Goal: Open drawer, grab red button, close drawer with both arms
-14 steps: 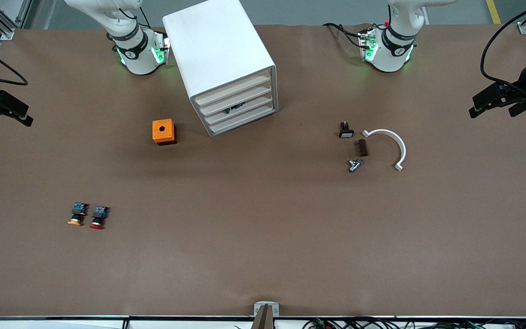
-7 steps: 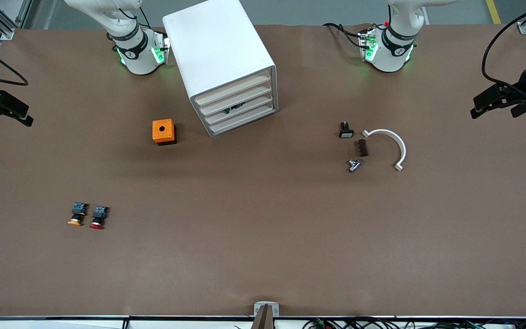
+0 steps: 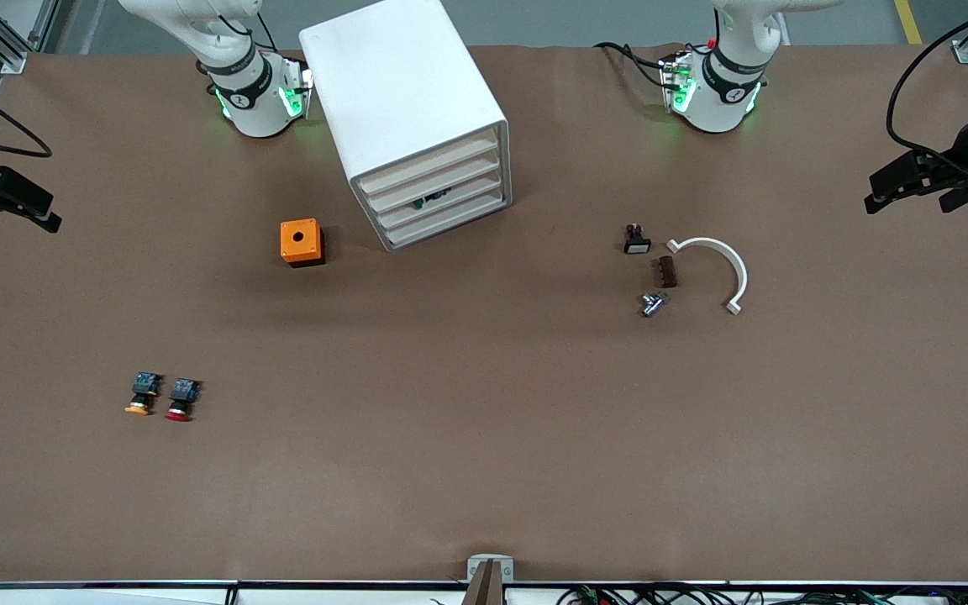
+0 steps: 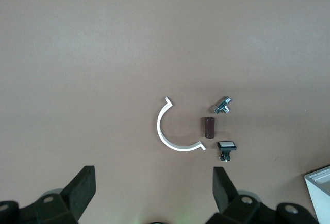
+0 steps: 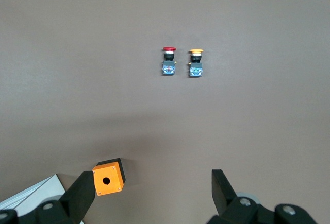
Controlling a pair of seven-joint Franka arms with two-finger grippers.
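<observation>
The white cabinet point(image 3: 404, 92) stands between the arms' bases, and each drawer point(image 3: 438, 197) in its stack is shut. The red-capped button point(image 3: 181, 400) point(image 5: 168, 59) lies on the table toward the right arm's end, much nearer to the front camera than the cabinet. An orange-capped button point(image 3: 141, 395) point(image 5: 195, 61) lies beside it. My right gripper point(image 3: 51, 214) point(image 5: 153, 178) hangs open and empty, high over the right arm's end of the table. My left gripper point(image 3: 870, 193) point(image 4: 153, 177) hangs open and empty, high over the left arm's end.
An orange cube with a hole point(image 3: 301, 241) point(image 5: 108, 176) sits beside the cabinet. Toward the left arm's end lie a white arc point(image 3: 723, 269) point(image 4: 165, 136), a brown piece point(image 3: 666, 272), a metal fitting point(image 3: 652, 303) and a white-capped switch point(image 3: 637, 240). Something green shows through one drawer front point(image 3: 432, 200).
The left gripper has drifted very slightly toward the arms' bases. Nothing on the table has moved.
</observation>
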